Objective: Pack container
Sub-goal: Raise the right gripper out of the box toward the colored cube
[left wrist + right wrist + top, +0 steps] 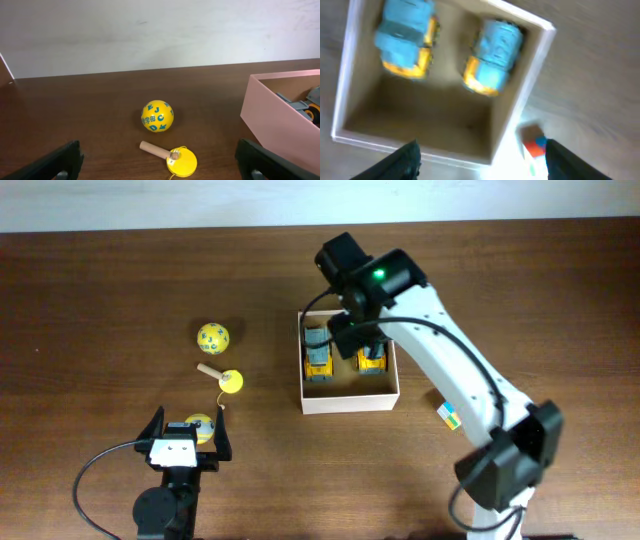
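The container (350,401) is a square white-walled box right of centre. Two yellow and grey-blue toy trucks (317,358) (372,359) lie side by side in its far half. My right gripper (358,330) hangs over the far part of the box, open and empty. The right wrist view looks down on the container (344,82), both trucks (406,40) (492,52) and the open fingers (485,165). My left gripper (190,436) is open at the front left, with a yellow ball (200,425) between its fingers in the overhead view. In the left wrist view the open fingers (160,169) hold nothing.
A yellow ball with blue letters (212,337) (157,116) and a yellow disc on a wooden handle (229,381) (180,162) lie left of the box. A small coloured block (447,415) (535,145) lies right of it. The box wall (270,117) shows at the right of the left wrist view.
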`<control>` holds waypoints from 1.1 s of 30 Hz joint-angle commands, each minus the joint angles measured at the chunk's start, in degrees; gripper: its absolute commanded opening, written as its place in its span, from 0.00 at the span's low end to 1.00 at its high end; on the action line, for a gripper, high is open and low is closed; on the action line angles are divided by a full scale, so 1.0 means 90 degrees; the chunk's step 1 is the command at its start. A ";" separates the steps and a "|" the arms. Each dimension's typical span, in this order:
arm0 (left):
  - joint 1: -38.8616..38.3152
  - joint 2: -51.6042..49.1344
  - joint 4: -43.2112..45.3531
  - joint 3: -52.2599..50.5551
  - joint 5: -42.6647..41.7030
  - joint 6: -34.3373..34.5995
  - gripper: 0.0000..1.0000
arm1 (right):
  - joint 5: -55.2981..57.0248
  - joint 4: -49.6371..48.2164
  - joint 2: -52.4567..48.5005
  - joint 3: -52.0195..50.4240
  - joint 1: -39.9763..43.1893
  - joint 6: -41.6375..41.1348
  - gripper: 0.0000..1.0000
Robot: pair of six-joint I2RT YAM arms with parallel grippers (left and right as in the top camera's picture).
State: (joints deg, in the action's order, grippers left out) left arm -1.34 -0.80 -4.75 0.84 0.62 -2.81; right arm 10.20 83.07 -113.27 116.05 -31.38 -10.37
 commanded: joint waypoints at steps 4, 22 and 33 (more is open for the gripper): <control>0.0039 0.0019 -0.0005 -0.0034 -0.0049 -0.0102 0.99 | 0.1044 0.0835 0.0971 0.0143 0.0044 -0.0945 0.76; 0.0039 0.0019 -0.0005 -0.0034 -0.0049 -0.0102 0.99 | 0.1171 0.1479 0.2735 -0.0639 0.2285 -0.2239 0.76; 0.0039 0.0019 -0.0005 -0.0034 -0.0049 -0.0102 0.99 | -0.0007 -0.0971 0.3740 -0.4925 0.3002 -0.2101 0.76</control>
State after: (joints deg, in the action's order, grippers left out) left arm -1.34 -0.80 -4.73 0.84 0.62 -2.81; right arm 14.50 76.88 -82.15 78.56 -4.95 -29.32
